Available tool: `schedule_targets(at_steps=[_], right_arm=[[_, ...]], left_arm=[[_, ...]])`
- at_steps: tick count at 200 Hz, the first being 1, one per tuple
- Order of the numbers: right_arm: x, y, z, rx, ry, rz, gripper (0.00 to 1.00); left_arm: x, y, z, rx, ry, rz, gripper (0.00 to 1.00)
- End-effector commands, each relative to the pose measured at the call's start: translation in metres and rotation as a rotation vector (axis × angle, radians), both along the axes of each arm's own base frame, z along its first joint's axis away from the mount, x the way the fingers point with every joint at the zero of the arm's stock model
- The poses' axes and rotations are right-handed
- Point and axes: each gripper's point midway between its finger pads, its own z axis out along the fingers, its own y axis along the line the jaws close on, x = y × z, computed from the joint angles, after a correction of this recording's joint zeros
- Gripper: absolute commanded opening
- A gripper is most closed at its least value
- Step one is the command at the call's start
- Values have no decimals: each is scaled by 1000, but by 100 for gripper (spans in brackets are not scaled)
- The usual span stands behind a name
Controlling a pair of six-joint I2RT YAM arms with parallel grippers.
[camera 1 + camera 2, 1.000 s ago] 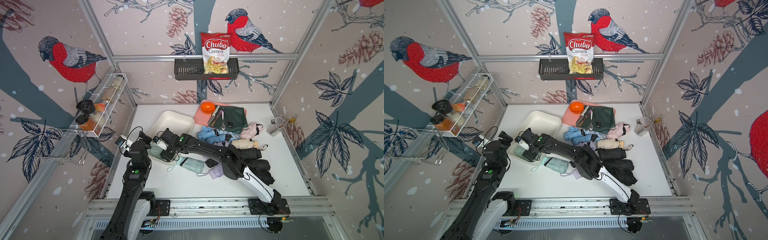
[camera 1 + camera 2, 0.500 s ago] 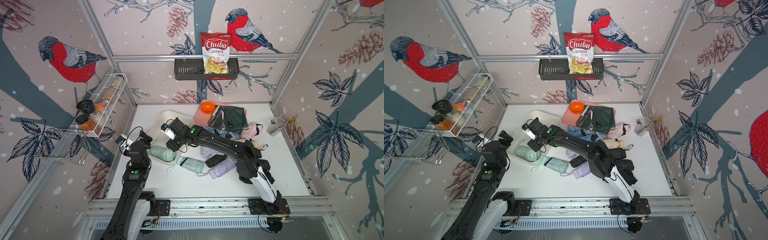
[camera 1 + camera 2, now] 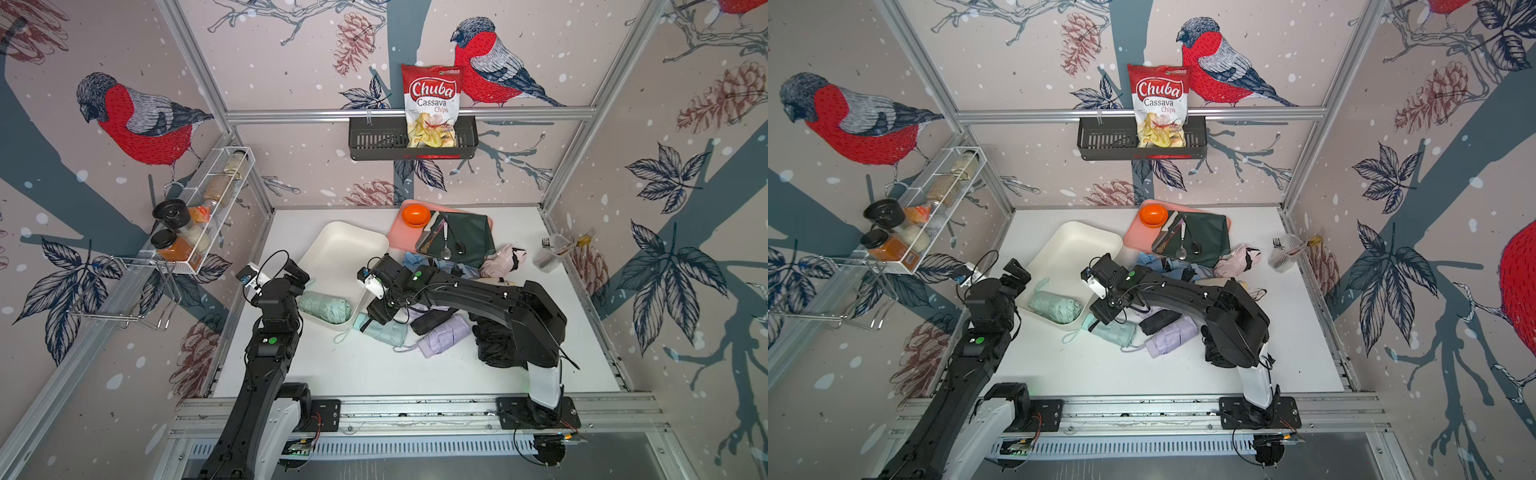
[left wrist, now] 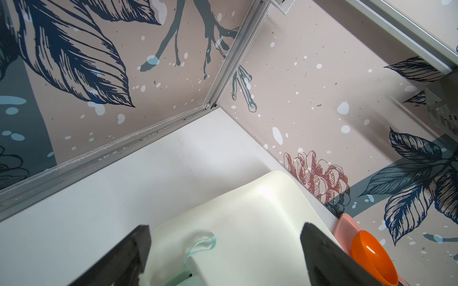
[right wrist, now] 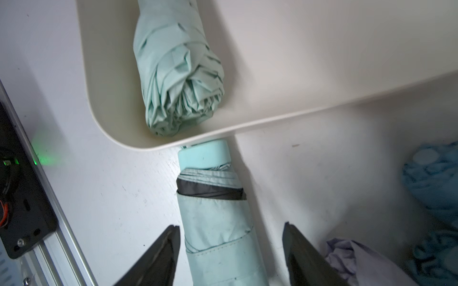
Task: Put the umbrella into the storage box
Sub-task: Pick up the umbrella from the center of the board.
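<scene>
The cream-white storage box point(image 3: 345, 249) lies left of centre on the table, seen in both top views. A mint umbrella point(image 3: 325, 308) lies folded in its near end. A second mint umbrella point(image 5: 218, 222) lies on the table with its cap against the box's outer rim point(image 5: 272, 118). My right gripper point(image 5: 231, 225) hangs over it, open, one finger on each side and space between. In a top view this gripper point(image 3: 377, 312) sits at the box's near right corner. My left gripper point(image 3: 297, 271) is open at the box's left rim, empty; the boxed umbrella's strap point(image 4: 201, 245) shows below it.
Lilac point(image 3: 444, 338), black point(image 3: 432, 322), blue point(image 3: 415, 262) and pink point(image 3: 500, 259) folded umbrellas crowd the table's middle and right. Behind them a pink tray point(image 3: 401, 237) carries an orange bowl point(image 3: 415, 215) and a dark cloth with cutlery point(image 3: 461, 237). A clear cup point(image 3: 552, 251) stands far right.
My right gripper left the mint umbrella in the box, rose over the box, then swung back right and came down astride the second mint umbrella. The left arm has stayed put.
</scene>
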Motion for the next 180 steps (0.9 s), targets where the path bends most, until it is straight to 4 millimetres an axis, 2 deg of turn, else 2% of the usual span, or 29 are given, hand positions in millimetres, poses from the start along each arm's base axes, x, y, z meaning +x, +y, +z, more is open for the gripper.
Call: schedule_targets(at_steps=[1, 29, 59, 103, 122, 146, 150, 152, 180], right_arm=[[0, -5, -9, -8, 3, 10, 73], [2, -13, -27, -30, 46, 9, 74], [-7, -15, -38, -31, 90, 45, 76], [-23, -13, -42, -27, 126, 101, 77], [-27, -14, -44, -39, 118, 116, 82], [-25, -16, -51, -112, 27, 111, 86], [-25, -17, -52, -125, 11, 110, 97], [-24, -17, -53, -131, 3, 109, 100], [-19, -17, -60, -177, -52, 92, 100]], left_arm=[[1, -1, 5, 6, -19, -9, 98], [1, -1, 6, 4, -21, -11, 98], [0, 0, 6, 7, -21, -7, 98], [1, 0, 6, 6, -21, -3, 98], [1, 0, 6, 7, -20, -3, 98], [2, 0, 7, 6, -25, -6, 98], [2, 0, 7, 6, -25, -5, 98], [2, 0, 6, 6, -23, -5, 98], [2, 0, 6, 4, -21, -6, 98]])
